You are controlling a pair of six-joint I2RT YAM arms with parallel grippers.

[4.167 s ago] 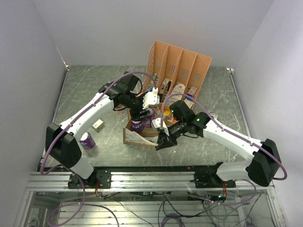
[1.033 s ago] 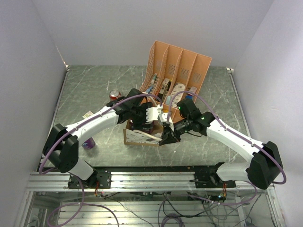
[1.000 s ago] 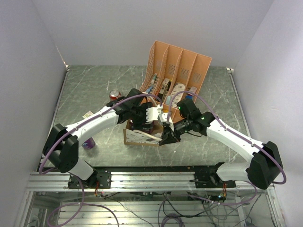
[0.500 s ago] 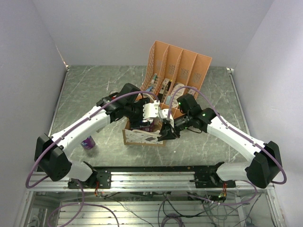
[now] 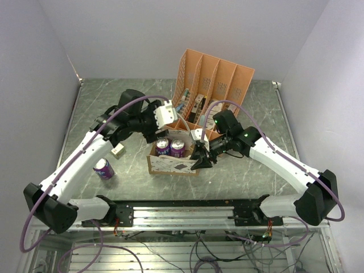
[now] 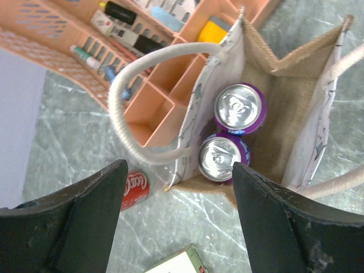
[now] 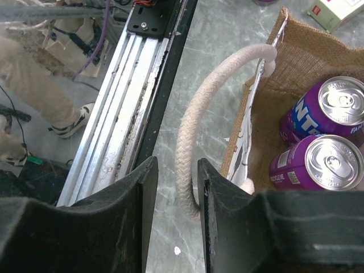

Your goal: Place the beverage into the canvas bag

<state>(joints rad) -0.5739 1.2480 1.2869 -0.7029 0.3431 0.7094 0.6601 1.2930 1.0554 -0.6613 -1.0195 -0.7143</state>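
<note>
The canvas bag [image 5: 170, 165] sits at the middle of the top view, mouth up, just in front of the orange file rack [image 5: 213, 85]. Inside it one purple can [image 6: 240, 108] and a second purple can [image 6: 222, 157] stand upright side by side and touching. Their long axes are vertical and their silver tops face the cameras. The left gripper [image 6: 179, 166] hangs above the bag's mouth with its jaws spread wide, holding nothing and touching nothing. The right gripper [image 7: 176, 165] is at the bag's lower right corner in the top view, its jaws drawn to a narrow gap with the white loop handle [image 7: 190, 153] running between them, the rope against one finger. A third purple can [image 5: 103, 168] stands on the table to the lower left, near a small box [image 5: 118, 151]. A red cola can [image 6: 135, 189] lies beside the bag.
</note>
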